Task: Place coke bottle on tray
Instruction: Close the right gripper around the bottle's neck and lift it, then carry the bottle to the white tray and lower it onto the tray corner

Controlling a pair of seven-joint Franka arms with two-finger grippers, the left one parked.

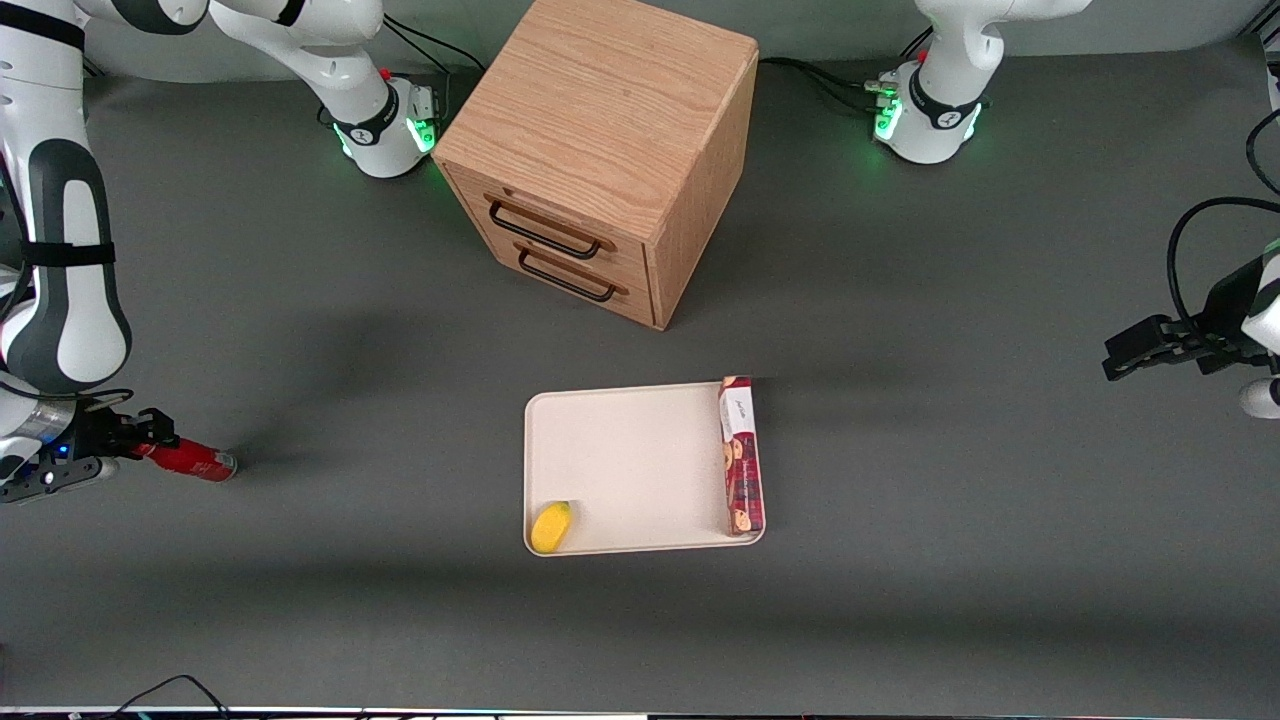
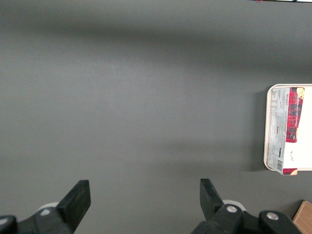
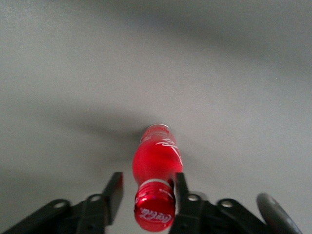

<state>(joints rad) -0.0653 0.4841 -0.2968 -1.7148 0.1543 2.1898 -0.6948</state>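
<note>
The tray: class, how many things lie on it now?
2. A cookie box lies along one tray edge; a yellow fruit sits in its corner. The gripper, over bare table, straddles the coke bottle.

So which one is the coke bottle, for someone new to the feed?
Start at the cream tray in front of the wooden drawer cabinet. Look toward the working arm's end of the table: the coke bottle lies between the gripper fingers. It is small, all red, unlike the long cookie box.
</note>
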